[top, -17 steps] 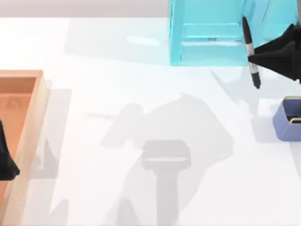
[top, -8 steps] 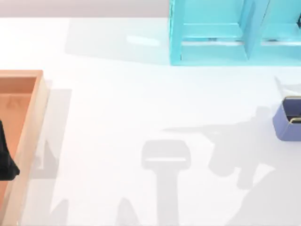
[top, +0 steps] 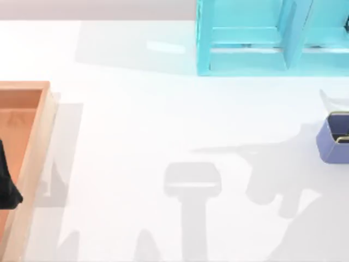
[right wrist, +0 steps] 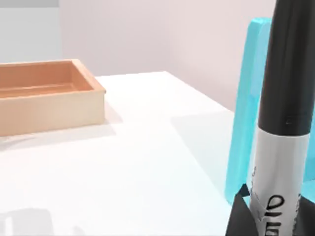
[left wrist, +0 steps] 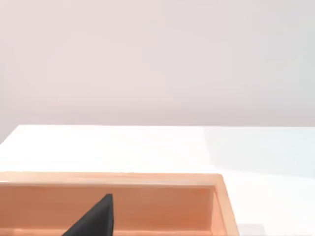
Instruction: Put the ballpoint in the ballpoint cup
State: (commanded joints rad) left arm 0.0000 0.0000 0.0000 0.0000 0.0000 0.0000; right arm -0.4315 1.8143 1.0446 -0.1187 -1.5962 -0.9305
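The ballpoint [right wrist: 283, 123] is pinched by the right gripper [right wrist: 268, 216], not yet put in the ballpoint cup [top: 334, 139]; left gripper [left wrist: 93, 221] parked over the tray [top: 38, 120], fingers' state can't be told.

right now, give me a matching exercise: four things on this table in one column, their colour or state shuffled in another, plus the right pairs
Things:
1. ballpoint
2. ballpoint cup
3. wooden tray
4. shelf unit

Colour or state:
A. cyan, at the table's far edge
B. orange, at the table's left
C. held in the right hand, black and white
D. periwinkle blue, gold rim, at the table's right edge

Pairs: 1-C, 2-D, 3-B, 4-A
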